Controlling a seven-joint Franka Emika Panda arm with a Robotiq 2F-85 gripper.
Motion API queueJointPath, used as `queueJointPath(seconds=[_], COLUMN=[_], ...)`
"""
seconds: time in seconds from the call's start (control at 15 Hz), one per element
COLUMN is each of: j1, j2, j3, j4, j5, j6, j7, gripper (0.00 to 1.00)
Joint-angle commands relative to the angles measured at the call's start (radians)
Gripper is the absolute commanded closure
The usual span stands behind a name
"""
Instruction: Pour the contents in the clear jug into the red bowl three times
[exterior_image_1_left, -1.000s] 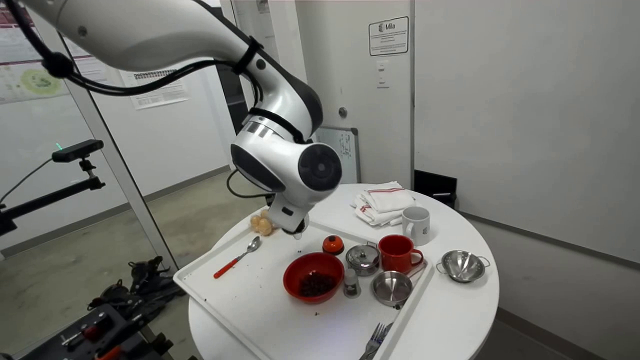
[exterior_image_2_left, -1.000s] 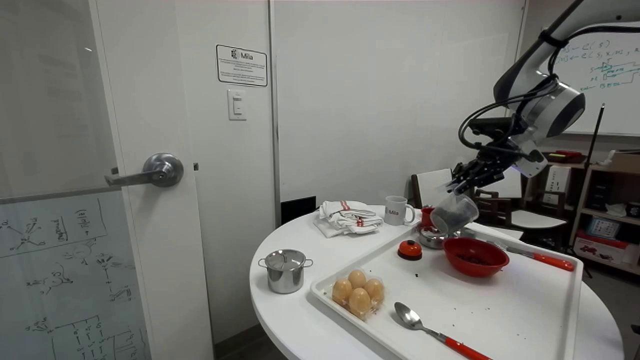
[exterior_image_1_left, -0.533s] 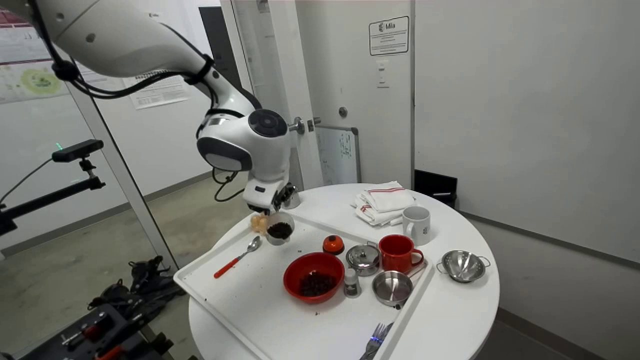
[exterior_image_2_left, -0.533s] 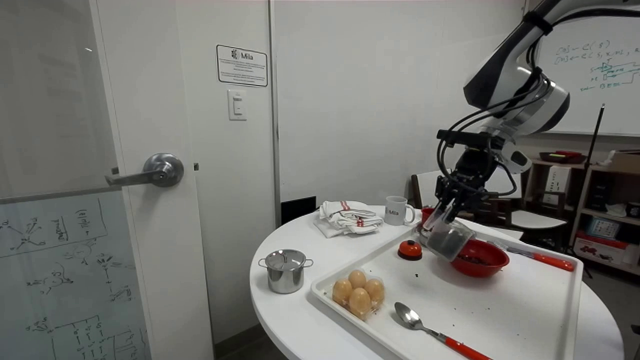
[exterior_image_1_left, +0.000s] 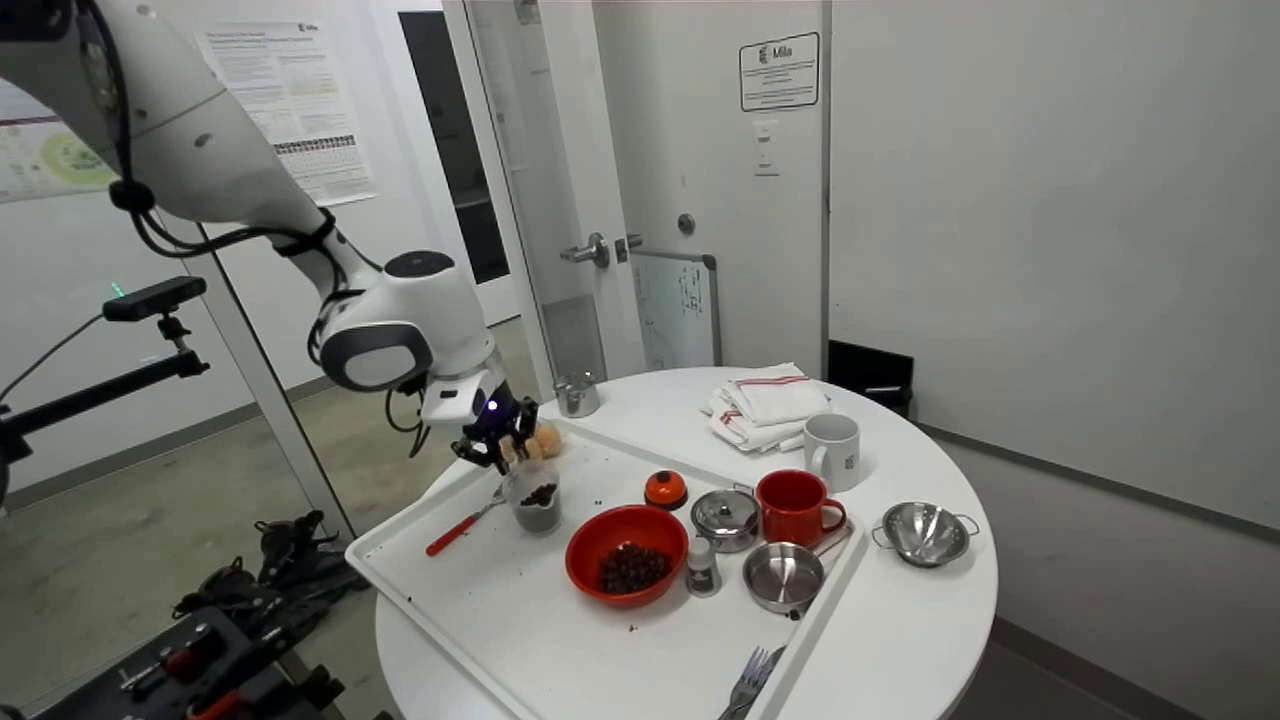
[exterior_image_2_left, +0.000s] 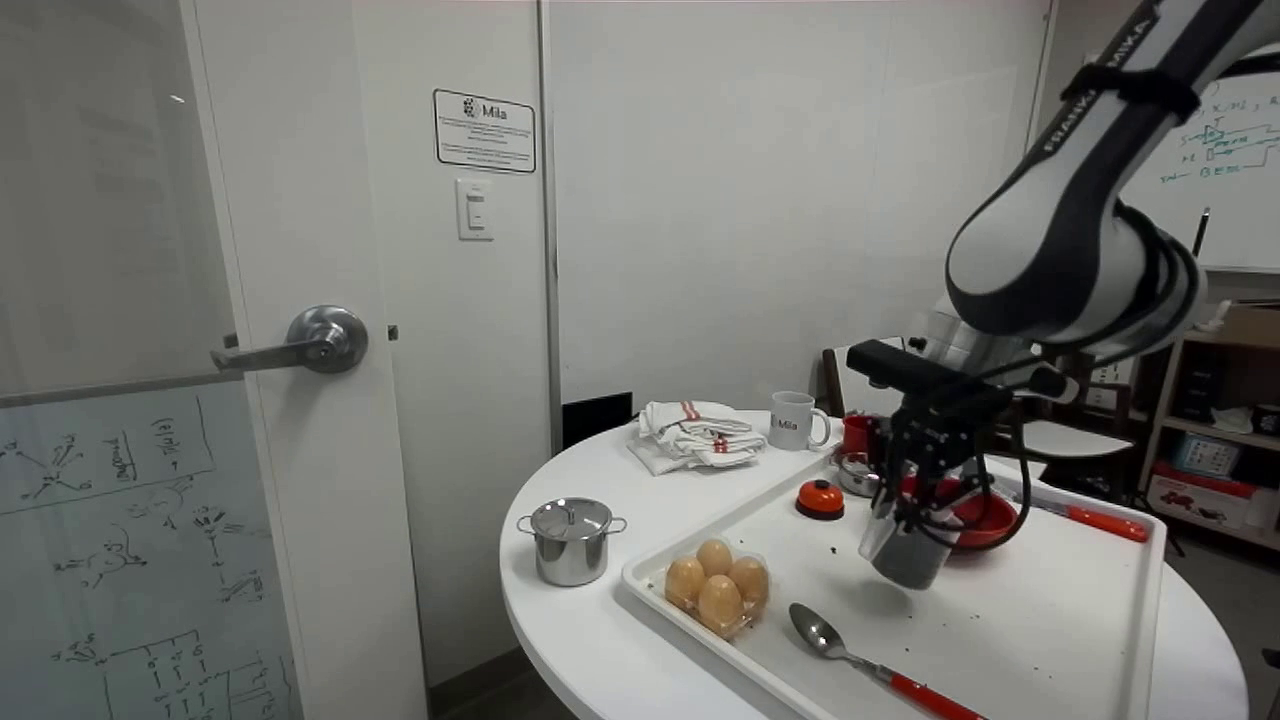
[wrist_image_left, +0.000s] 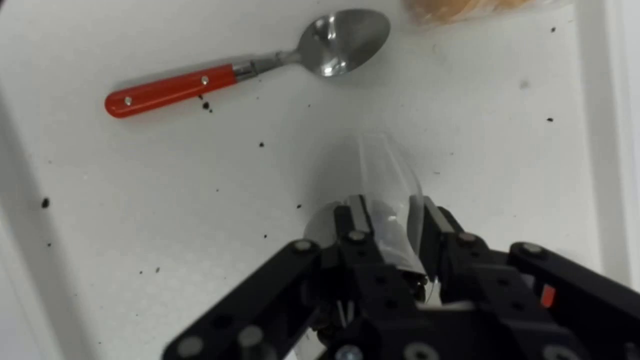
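"How does the arm (exterior_image_1_left: 225, 165) stand?"

"It slopes down from the upper left in an exterior view, then bends, so the gripper (wrist_image_left: 391, 215) points downward over the tray (exterior_image_1_left: 500, 605)."

"Anything in its grip?"

"Yes, the clear jug (exterior_image_2_left: 907, 562), which leans in an exterior view. The wrist view shows the jaws pinching a see-through part of it. Its body lies just below them, with dark bits (exterior_image_1_left: 541, 495) inside."

"Is the jug's base on the tray?"

"I can't tell whether it touches."

"And the red bowl (exterior_image_1_left: 596, 542)?"

"It rests on the tray, near the jug but apart: in an exterior view a strip of tray shows between them. More dark bits lie in the bowl. The spoon (wrist_image_left: 245, 71) is on the tray too, apart from the gripper."
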Motion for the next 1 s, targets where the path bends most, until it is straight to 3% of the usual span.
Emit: queueJointPath(seconds=[0.0, 0.27, 0.33, 0.6, 0.67, 0.73, 0.93], j1=[0.217, 0.402, 0.377, 0.370, 0.359, 0.351, 0.313], j2=[0.099, 0.170, 0.162, 0.135, 0.125, 0.115, 0.084], j3=[-0.204, -0.388, -0.376, -0.388, -0.382, -0.378, -0.358], j4=[-0.016, 0.000, -0.007, 0.005, 0.007, 0.008, 0.011], j5=[-0.191, -0.285, -0.390, -0.550, -0.584, -0.615, -0.686], j6=[0.052, -0.026, -0.023, -0.120, -0.140, -0.154, -0.184], j7=[0.204, 0.315, 0.394, 0.492, 0.507, 0.523, 0.553], gripper=[0.90, 0.90, 0.90, 0.89, 0.61, 0.47, 0.28])
